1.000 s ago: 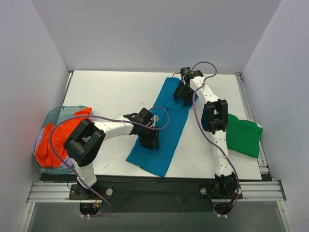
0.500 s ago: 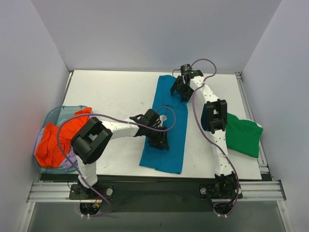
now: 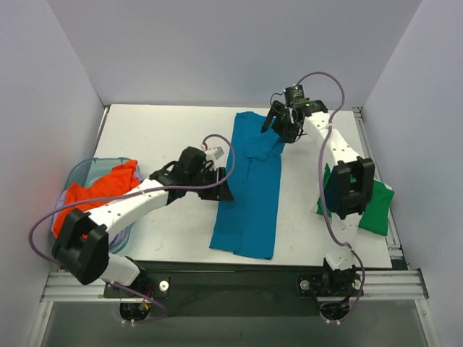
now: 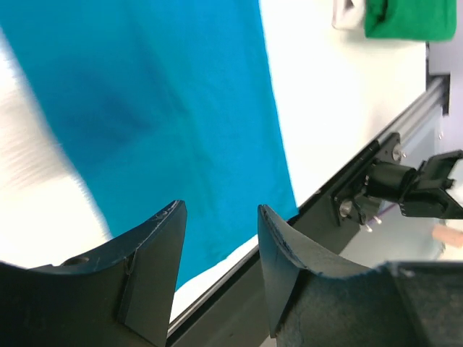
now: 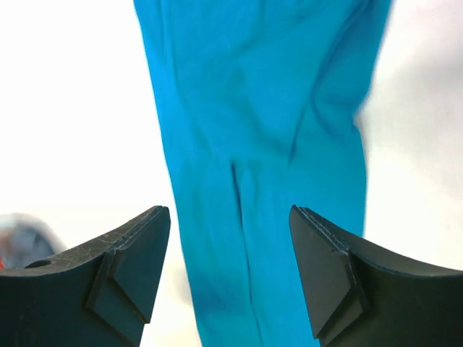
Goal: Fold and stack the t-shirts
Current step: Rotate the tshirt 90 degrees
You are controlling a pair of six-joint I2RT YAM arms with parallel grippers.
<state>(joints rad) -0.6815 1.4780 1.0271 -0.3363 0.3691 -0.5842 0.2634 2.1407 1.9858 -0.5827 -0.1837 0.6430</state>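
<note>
Teal shirt (image 3: 252,206) is laid out mid-table (image 3: 166,137) as a long folded strip. Left gripper (image 4: 219,217) is held at its left edge, jaws apart, nothing pinched. Right gripper (image 5: 229,217) is held over the far end, spread wide and empty too. Green shirt (image 3: 377,208) is half hidden behind the right arm (image 3: 346,184). Orange shirt (image 3: 94,195) is piled in the basket (image 3: 81,172); a pale bit under it is possibly lavender cloth, too little is shown.

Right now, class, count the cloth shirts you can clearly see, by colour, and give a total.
Teal-blue cloth shirt, folded long: 1
Bright green cloth shirt: 1
Orange cloth shirt, in the light blue plastic basket: 1
Total: 3
</note>
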